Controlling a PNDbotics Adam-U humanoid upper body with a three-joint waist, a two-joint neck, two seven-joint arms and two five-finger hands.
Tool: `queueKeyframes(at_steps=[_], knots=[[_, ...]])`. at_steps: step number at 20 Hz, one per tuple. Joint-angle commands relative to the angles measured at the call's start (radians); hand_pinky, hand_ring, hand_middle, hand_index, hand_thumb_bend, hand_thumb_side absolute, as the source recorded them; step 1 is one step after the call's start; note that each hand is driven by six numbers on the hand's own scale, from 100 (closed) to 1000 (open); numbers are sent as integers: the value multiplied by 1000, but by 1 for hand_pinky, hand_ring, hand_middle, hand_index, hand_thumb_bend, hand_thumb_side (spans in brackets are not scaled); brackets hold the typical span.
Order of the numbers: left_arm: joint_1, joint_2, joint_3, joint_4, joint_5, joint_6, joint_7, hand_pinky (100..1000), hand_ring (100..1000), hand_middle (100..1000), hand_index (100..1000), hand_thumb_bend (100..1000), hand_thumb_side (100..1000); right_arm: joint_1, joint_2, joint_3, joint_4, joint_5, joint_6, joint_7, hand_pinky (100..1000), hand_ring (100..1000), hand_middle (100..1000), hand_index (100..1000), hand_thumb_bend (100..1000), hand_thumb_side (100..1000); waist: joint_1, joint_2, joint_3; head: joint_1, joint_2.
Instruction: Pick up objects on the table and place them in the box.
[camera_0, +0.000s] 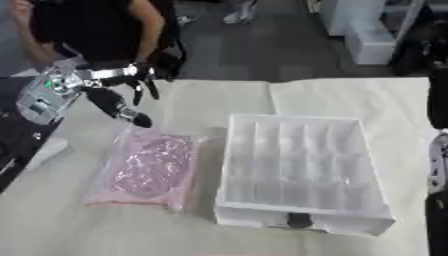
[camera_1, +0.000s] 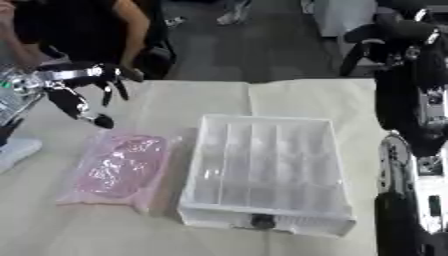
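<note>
My left hand (camera_0: 109, 87) hung open, holding nothing, just beyond the pink bag (camera_0: 144, 170), which lay left of the box (camera_0: 302, 170). Prob. soft, slippery plastic; I'd pinch an edge.

We have two views from one stereo camera in the robot's head, both looking down and forward at a table (camera_0: 350, 100) close below us. Both share the white box (camera_0: 297, 170), the pink packet (camera_0: 144, 170) just beside it, and the left hand (camera_0: 122, 95) at upper left. The left eye view sits slightly further left; the right eye view shows much more of the right arm (camera_1: 420, 125) along its right edge.
</note>
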Motion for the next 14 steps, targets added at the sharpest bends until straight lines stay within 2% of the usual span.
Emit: queueKeyframes(at_steps=[1, 6, 7, 11, 14], knots=[[-3, 64, -44, -90, 41, -252, -266, 444, 705, 889, 933, 929, 479, -8, -18, -5, -7, 3, -3, 1, 390, 666, 846, 751, 100, 719, 3, -8, 1, -15, -3], [33, 100, -106, -230, 42, -228, -266, 475, 719, 893, 938, 907, 455, -10, -17, -4, -7, 5, -2, 1, 391, 667, 845, 752, 100, 719, 5, -7, -1, -18, -3], [40, 108, -116, -251, 34, -224, -266, 578, 765, 911, 956, 907, 399, -11, -17, -4, -8, 5, -2, 1, 391, 667, 846, 752, 100, 719, 5, -7, -1, -18, -3], [67, 134, -157, -305, -94, -244, -266, 677, 805, 919, 954, 939, 363, -12, -17, -4, -8, 5, -1, 2, 391, 667, 845, 752, 100, 719, 6, -5, -3, -17, -3], [75, 132, -158, -291, -179, -271, -266, 698, 821, 921, 954, 938, 368, -13, -17, -4, -9, 5, -1, 1, 392, 667, 846, 752, 100, 719, 6, -5, -3, -16, -3]])
